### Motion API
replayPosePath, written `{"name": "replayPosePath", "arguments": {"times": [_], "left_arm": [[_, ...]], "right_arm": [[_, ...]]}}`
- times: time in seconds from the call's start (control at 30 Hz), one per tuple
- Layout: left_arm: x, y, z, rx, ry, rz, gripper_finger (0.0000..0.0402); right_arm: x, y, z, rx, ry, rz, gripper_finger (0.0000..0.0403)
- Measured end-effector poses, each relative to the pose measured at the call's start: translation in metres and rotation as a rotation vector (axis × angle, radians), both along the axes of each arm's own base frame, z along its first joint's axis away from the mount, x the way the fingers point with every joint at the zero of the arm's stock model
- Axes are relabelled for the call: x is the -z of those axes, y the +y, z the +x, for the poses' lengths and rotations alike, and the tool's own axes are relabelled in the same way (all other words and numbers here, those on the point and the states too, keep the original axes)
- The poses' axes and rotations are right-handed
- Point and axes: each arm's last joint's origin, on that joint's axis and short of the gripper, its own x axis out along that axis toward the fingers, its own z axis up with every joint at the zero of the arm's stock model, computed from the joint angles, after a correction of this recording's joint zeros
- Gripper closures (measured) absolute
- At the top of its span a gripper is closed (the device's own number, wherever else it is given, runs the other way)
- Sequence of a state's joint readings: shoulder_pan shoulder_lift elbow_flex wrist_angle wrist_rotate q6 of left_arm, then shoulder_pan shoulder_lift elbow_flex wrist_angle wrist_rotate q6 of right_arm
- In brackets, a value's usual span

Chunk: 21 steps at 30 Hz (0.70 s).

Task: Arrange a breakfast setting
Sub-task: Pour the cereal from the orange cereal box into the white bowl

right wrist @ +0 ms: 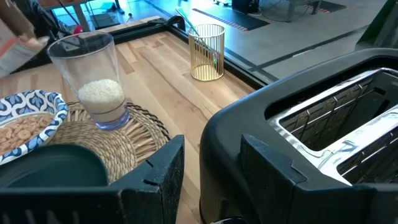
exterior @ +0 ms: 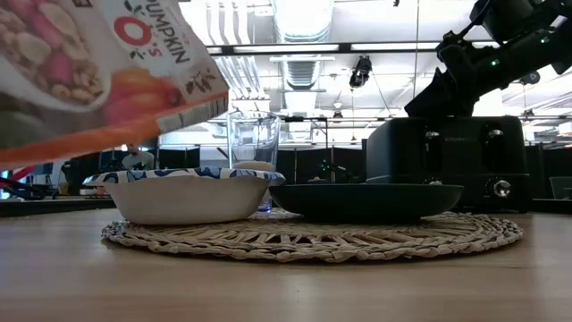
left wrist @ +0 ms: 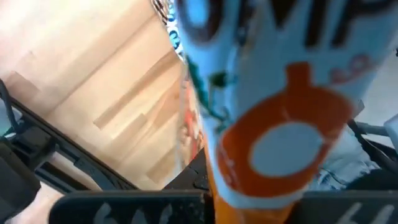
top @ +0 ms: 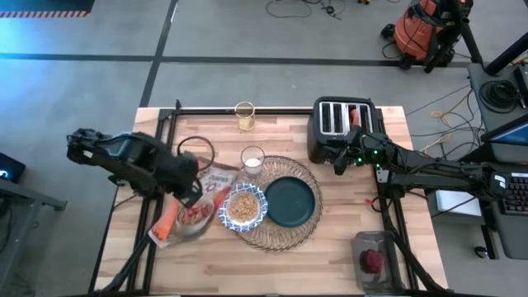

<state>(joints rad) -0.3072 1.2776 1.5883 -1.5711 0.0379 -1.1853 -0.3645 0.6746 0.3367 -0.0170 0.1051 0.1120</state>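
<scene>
The tan woven placemat (top: 276,235) lies mid-table. On it stand the blue-and-white bowl (top: 245,206), which holds cereal, the dark teal plate (top: 289,200) and the clear glass (top: 252,159), white at its bottom. My left gripper (top: 190,188) is shut on the red-and-white cereal bag (top: 191,213), held up left of the bowl. My right gripper (right wrist: 211,180) is open at the near left corner of the black toaster (top: 342,128); I cannot tell whether it touches it. The red fruit (top: 374,260) sits in a clear container near the right front. I see no spoon or bagel. My left gripper holds the cereal bag (left wrist: 273,124), but the bag itself fills the wrist view and hides the place of contact. The bag is lifted clear of the table and tilted, with one end (exterior: 192,85) above the bowl's left rim.
A gold wire cup (top: 244,115) stands at the table's far edge. The toaster takes up the far right. Bare wood lies along the near edge (top: 272,272) and at the far left.
</scene>
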Motion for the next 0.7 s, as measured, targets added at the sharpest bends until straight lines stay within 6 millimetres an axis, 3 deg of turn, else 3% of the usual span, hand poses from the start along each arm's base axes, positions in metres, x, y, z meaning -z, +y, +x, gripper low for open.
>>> {"name": "replayPosePath", "arguments": {"times": [0.4,0.7], "left_arm": [[-0.004,-0.019,-0.017,0.069,-0.089,0.15,0.0402],[-0.003,-0.01,-0.039,0.063,-0.168,0.249,0.0402]], "right_arm": [[0.0,0.0,0.0,0.0,0.0,0.0,0.0257],[0.0,0.0,0.0,0.0,0.0,0.0,0.0257]]}}
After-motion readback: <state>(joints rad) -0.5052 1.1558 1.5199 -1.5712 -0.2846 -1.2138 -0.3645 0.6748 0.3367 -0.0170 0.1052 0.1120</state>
